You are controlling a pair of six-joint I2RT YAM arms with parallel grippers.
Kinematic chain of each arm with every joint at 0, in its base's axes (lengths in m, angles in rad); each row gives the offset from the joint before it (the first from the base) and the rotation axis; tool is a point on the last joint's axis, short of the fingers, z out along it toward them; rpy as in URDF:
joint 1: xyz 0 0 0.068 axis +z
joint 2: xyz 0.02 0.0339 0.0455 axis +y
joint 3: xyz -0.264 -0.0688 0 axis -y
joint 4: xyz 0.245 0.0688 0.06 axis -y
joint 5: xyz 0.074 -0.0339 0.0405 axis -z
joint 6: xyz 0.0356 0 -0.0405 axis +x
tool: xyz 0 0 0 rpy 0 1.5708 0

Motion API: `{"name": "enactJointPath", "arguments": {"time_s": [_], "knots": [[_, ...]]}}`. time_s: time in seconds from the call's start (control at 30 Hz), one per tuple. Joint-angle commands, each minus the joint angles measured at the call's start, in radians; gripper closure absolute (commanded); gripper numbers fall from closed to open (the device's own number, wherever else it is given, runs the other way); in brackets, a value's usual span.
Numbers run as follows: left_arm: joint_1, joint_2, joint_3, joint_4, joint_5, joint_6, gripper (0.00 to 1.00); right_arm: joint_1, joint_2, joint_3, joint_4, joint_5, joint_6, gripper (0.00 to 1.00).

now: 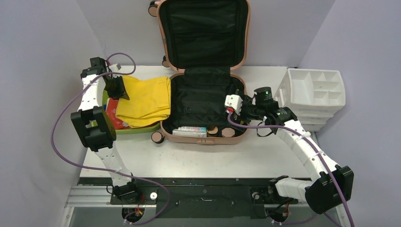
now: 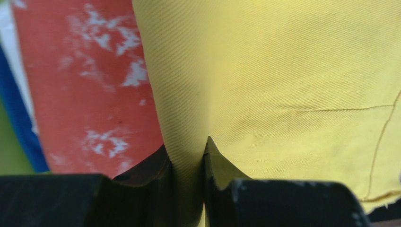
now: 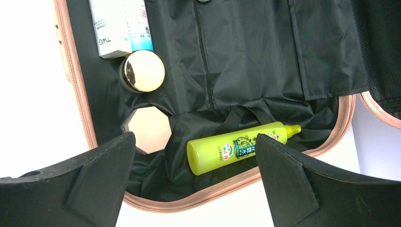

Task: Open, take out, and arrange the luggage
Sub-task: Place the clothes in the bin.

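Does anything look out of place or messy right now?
The yellow cloth, pinched in the left end effector, sprawls past the rim of the green tub toward the luggage. Nothing looks spilled or damaged.

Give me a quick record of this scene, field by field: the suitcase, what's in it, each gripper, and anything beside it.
luggage: open on the table, lid upright at the back
inside: yellow-green bottle, gold-lidded jar, pink octagonal jar, white box
left gripper: shut on yellow cloth, which lies on the green tub
right gripper: open, above the bottle
right of luggage: white organizer
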Motion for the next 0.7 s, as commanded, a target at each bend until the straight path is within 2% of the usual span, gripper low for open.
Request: {"name": "enactJointPath", "arguments": {"time_s": [0.0, 0.3, 0.5, 0.67], "knots": [[0.060, -0.023, 0.015, 0.123, -0.223, 0.094, 1.00, 0.008, -0.034, -0.002, 0.039, -0.023, -0.009, 0.08], [0.073, -0.048, -0.038, 0.282, -0.383, 0.150, 1.00, 0.011, -0.029, -0.002, 0.041, -0.027, -0.009, 0.08], [0.069, -0.038, -0.033, 0.293, -0.391, 0.153, 1.00, 0.018, -0.026, -0.001, 0.036, -0.025, -0.010, 0.08], [0.061, -0.124, -0.081, 0.300, -0.402, 0.124, 1.00, 0.019, -0.026, -0.004, 0.036, -0.020, -0.013, 0.08]]}}
